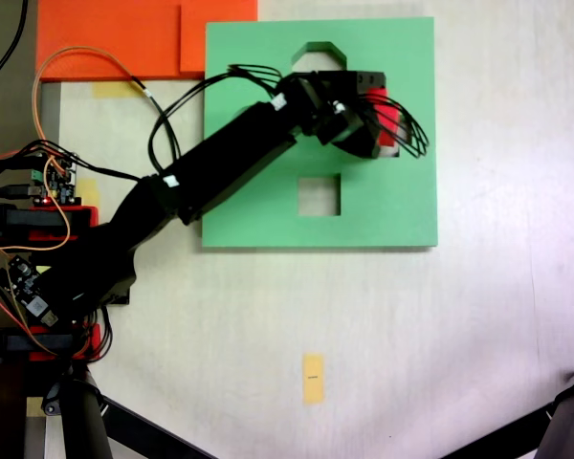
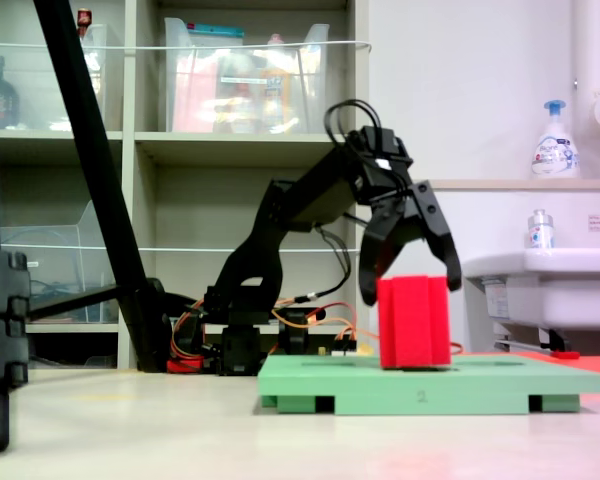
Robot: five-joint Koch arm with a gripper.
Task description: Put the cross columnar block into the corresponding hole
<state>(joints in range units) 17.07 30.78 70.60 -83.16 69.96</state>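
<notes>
The red cross columnar block (image 2: 413, 322) stands upright on the green foam board (image 2: 500, 382). In the first exterior view only a strip of the block (image 1: 389, 120) shows beside the arm's head. My gripper (image 2: 410, 290) is open and hangs over the block's top, one finger (image 2: 368, 268) on each side, close to its upper edges. From above, the gripper (image 1: 375, 117) covers the board (image 1: 258, 201) right of centre. The corresponding hole is hidden under the block and gripper. I cannot tell whether the block sits in it.
The board has an octagonal cutout (image 1: 316, 53) and a square cutout (image 1: 319, 194). Orange sheets (image 1: 124, 38) lie at the board's upper left. Wires and circuit boards (image 1: 38, 182) crowd the arm's base. A yellow tape mark (image 1: 313, 378) is on the table. A black stand leg (image 2: 100, 170) leans across the shelves.
</notes>
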